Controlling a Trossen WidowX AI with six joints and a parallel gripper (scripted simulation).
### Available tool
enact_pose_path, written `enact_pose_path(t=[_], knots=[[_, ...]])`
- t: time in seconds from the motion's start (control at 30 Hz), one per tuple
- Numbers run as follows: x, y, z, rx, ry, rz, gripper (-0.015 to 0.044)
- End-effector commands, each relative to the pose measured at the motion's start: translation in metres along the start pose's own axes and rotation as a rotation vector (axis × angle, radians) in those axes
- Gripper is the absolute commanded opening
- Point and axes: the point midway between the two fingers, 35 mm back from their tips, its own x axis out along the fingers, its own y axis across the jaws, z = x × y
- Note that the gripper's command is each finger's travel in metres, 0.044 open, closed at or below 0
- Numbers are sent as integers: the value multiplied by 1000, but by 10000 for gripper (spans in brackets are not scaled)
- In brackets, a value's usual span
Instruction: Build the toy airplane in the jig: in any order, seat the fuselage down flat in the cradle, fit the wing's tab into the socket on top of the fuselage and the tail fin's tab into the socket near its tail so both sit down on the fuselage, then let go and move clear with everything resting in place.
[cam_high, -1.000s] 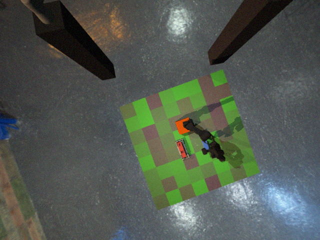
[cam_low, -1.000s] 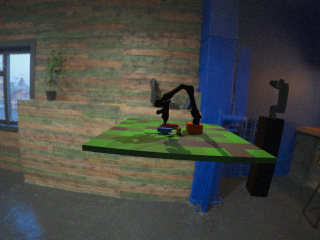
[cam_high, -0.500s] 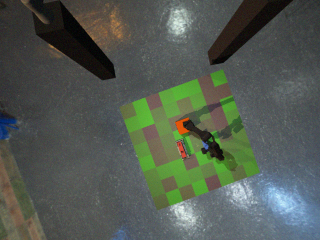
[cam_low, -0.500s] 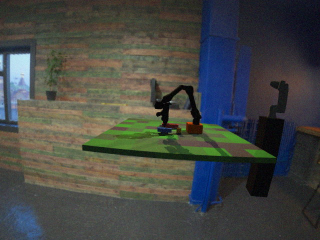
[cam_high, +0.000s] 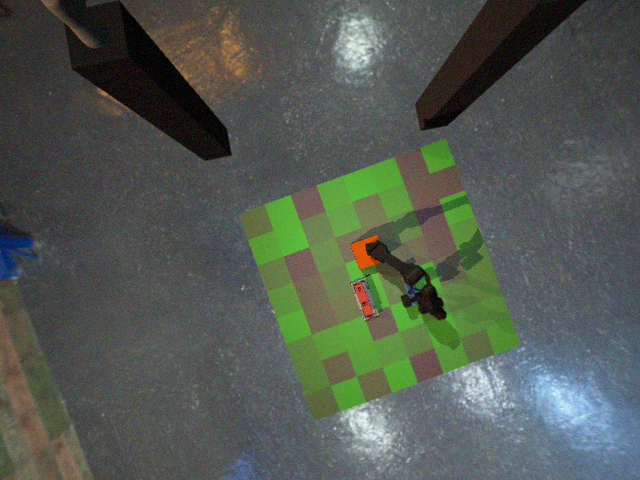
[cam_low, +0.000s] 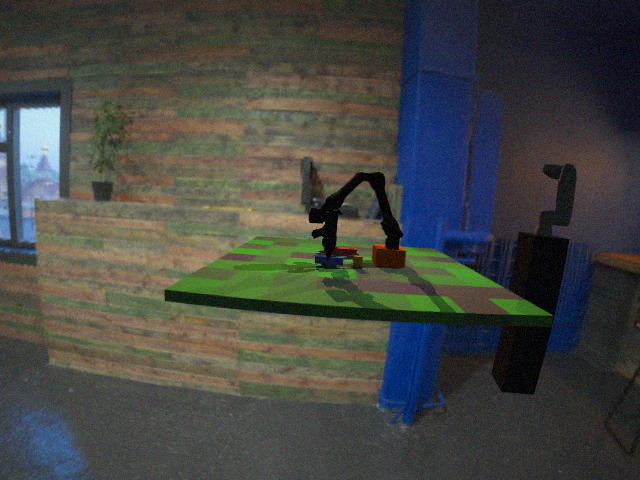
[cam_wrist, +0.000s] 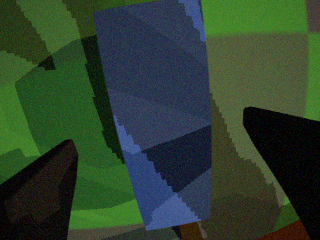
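Observation:
The red fuselage (cam_high: 362, 297) (cam_low: 347, 251) lies in the grey jig cradle (cam_high: 370, 297), its two dark sockets facing up in the top view. The blue wing (cam_high: 409, 290) (cam_low: 321, 259) (cam_wrist: 160, 75) is on the table, apart from the jig. My gripper (cam_low: 329, 254) (cam_wrist: 160, 132) is open and points down over the wing, with one finger to each side of it in the wrist view. The orange-yellow tail fin (cam_low: 357, 261) (cam_wrist: 190, 231) stands between the wing and the arm's base; the arm hides it in the top view.
The arm's orange base block (cam_high: 361, 253) (cam_low: 388, 256) stands near the jig and tail fin. The patchwork table (cam_high: 289, 227) (cam_low: 217, 289) has open edges. Dark pillars (cam_high: 155, 98) (cam_low: 522, 356) stand beyond the table.

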Motion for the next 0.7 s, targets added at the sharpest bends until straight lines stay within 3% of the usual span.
enact_pose_path(t=[0.0,0.33,0.67], knots=[[12,-2,-5,6,15,-5,440],[22,-2,-5,6,16,-5,440],[22,-2,-5,6,16,-5,177]])
